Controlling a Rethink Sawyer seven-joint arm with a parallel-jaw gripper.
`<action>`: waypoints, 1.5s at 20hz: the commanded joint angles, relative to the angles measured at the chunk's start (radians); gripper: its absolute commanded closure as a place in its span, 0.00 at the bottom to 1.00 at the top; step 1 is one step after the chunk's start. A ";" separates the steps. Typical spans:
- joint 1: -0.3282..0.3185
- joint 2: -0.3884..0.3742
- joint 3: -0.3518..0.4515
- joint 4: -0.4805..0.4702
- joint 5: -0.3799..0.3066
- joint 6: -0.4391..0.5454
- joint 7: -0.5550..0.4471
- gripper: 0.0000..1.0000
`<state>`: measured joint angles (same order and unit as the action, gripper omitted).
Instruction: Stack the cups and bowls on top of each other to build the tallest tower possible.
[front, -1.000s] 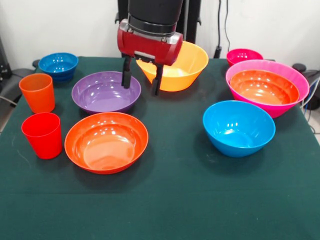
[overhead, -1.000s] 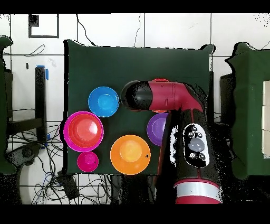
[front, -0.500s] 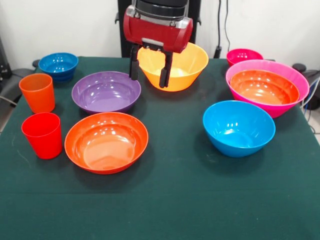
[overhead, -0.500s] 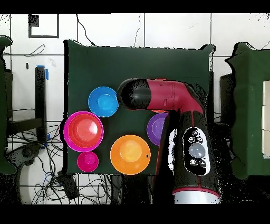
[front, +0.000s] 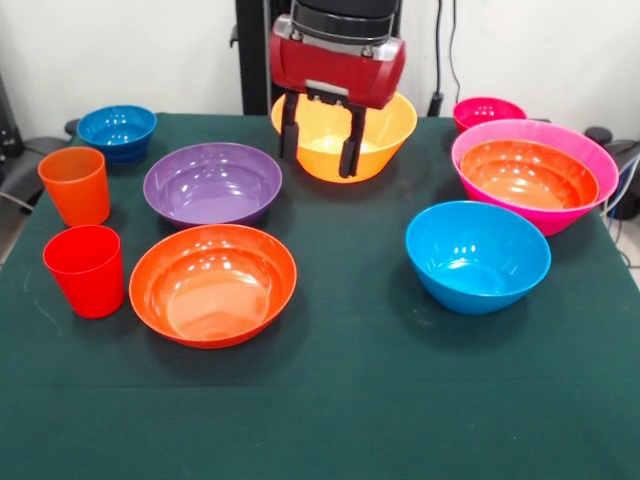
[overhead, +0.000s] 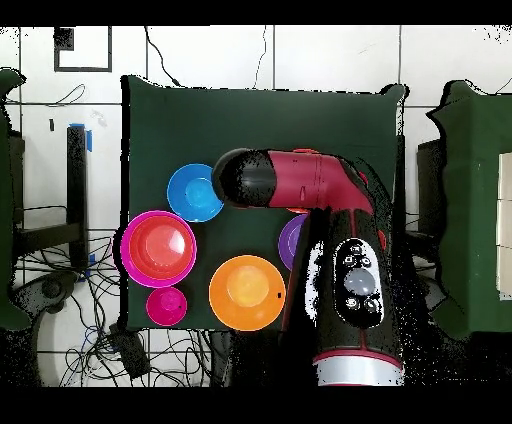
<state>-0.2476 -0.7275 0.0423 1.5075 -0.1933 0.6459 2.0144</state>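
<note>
My gripper (front: 318, 160) hangs open and empty, raised above the table; in the front view it shows against the yellow-orange bowl (front: 375, 135). The tower (front: 590, 160) at the right is the large pink bowl with a red-orange bowl (front: 525, 172) nested in it. A blue bowl (front: 477, 255) sits in front of it, and a small pink-red bowl (front: 488, 112) behind. Left of my gripper are a purple bowl (front: 212, 183), a red-orange bowl (front: 213, 283), a small blue bowl (front: 117, 128), an orange cup (front: 75, 185) and a red cup (front: 85, 270).
From overhead, my arm (overhead: 345, 290) covers the purple bowl (overhead: 290, 240) in part and hides the cups. The pink bowl (overhead: 130, 250), blue bowl (overhead: 195, 192) and yellow-orange bowl (overhead: 246, 292) show beside it. The green cloth (front: 350, 400) ends near the bowls at the right edge.
My gripper has moved right in the front view and risen, from the purple bowl's rim to in front of the yellow-orange bowl. It stays open. No bowl or cup has moved.
</note>
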 joint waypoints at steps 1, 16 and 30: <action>0.042 0.084 -0.025 0.086 0.030 0.003 0.197 0.00; 0.057 0.107 -0.033 0.125 0.142 0.005 0.181 0.00; 0.107 0.044 -0.003 0.157 0.204 -0.021 0.115 0.00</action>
<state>-0.1665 -0.6637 -0.0443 1.6083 -0.0240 0.6455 2.0181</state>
